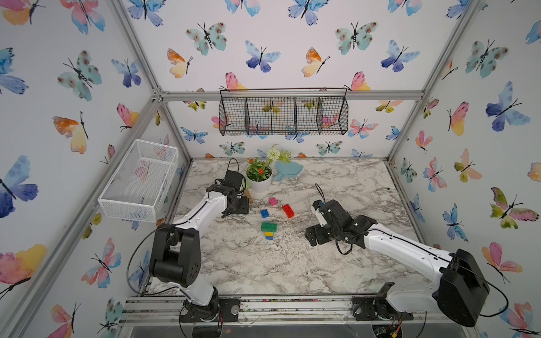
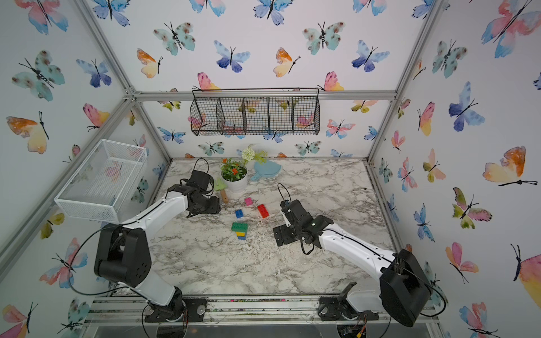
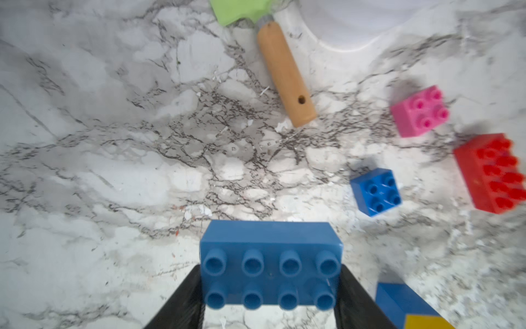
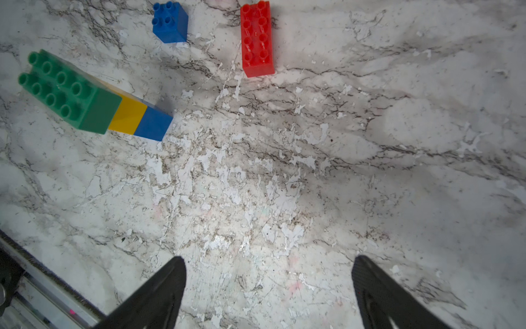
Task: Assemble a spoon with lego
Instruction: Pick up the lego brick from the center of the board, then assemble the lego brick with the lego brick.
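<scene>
Where the spoon [image 1: 269, 230] lies: table [image 1: 322, 263] centre, part-built, green on yellow on blue.
Left gripper [image 3: 270, 273]: clamped on light-blue brick [image 3: 270, 242], at the spoon's 10 o'clock.
Right gripper [image 4: 269, 260]: spread wide, empty, at 3 o'clock.
Loose: dark-blue brick [image 1: 264, 213], pink brick [image 1: 273, 201], red brick [image 1: 288, 210], toward 12 o'clock.
Handling: likely light, rigid, slick; pinch opposite flat sides, studs clear.

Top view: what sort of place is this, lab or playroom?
Most likely a lab robot cell dressed like a playroom. An aluminium frame holds butterfly-print walls, and the left arm and right arm are mounted on a rail at the marble-look table front edge.
</scene>
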Controlling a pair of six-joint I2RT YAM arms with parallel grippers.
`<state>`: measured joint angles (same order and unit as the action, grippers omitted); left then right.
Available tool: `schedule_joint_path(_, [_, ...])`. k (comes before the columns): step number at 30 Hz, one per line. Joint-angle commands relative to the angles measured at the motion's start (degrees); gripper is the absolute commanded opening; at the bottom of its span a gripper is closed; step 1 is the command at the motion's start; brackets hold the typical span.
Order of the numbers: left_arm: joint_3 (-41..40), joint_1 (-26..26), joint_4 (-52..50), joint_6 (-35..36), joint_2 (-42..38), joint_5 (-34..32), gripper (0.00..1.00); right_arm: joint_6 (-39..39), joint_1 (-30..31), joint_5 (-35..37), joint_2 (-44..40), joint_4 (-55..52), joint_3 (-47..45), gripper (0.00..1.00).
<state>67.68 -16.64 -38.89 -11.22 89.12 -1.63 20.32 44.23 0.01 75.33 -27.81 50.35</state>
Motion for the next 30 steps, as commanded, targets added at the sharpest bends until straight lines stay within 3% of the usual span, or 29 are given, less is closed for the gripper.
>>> schedule_joint_path(1, [-2.5, -4.3, -7.0, -2.8, -6.7, 1.0, 0.49, -0.7, -0.2, -1.6, -1.5, -1.5, -1.2, 0.94])
schedule_joint_path(7, [-3.5, -12.8, -12.5, -9.4, -14.0, 3.6, 0.50, -1.0, -0.2, -1.8, -3.0, -2.7, -1.8, 0.94])
schedule_joint_path(11, [-2.0, -19.8, -14.7, -14.5, -13.5, 1.0, 0.50, -1.2, -0.2, -2.2, -4.7, -2.7, -2.5, 0.94])
schedule_joint_path(21, [1.2, -21.7, -13.6, -18.4, -7.0, -0.5, 0.47, -3.7, -0.1, -7.8, -6.8, -1.0, -4.1, 0.94])
schedule_joint_path(30, [3.5, -22.1, -13.6, -18.1, -3.3, -1.4, 0.47, -3.8, -0.1, -8.2, -6.5, -0.3, -5.2, 0.94])
